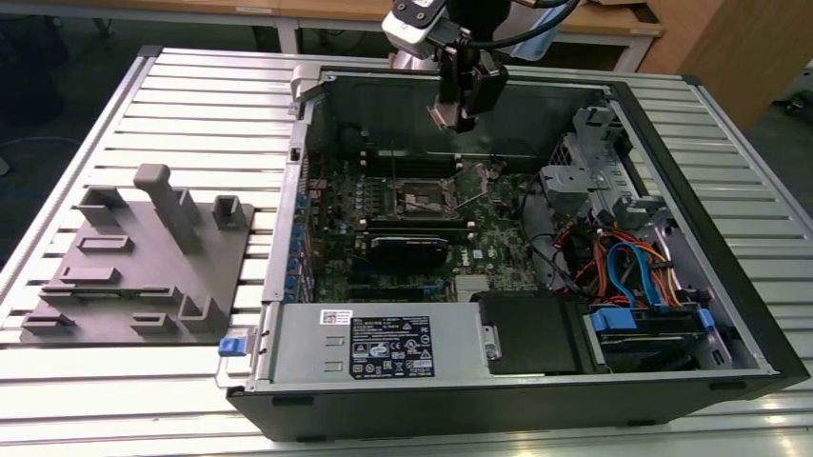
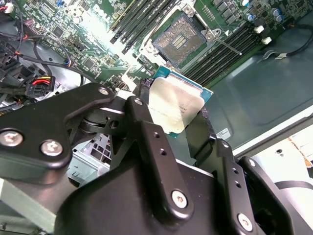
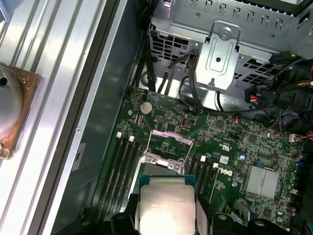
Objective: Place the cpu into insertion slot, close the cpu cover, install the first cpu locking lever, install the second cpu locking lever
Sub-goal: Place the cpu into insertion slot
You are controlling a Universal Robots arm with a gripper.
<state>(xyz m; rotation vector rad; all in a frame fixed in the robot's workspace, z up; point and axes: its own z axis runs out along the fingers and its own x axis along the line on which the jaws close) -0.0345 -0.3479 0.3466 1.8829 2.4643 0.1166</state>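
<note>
Silver-topped cpu [image 2: 175, 105] sits clamped between the gripper [image 1: 458, 116] fingers, well above the insertion slot [image 2: 182, 35]. The slot lies bare below and slightly ahead of the chip, its cover [image 3: 168, 136] swung up.

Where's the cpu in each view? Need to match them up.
Exterior view: at the gripper tip, above the insertion slot; too small to tell.
Second wrist view: the cpu clamped in the gripper, slot beyond it.
First wrist view: the cpu in the gripper, slot just beyond.
Shared landmark: the insertion slot.
</note>
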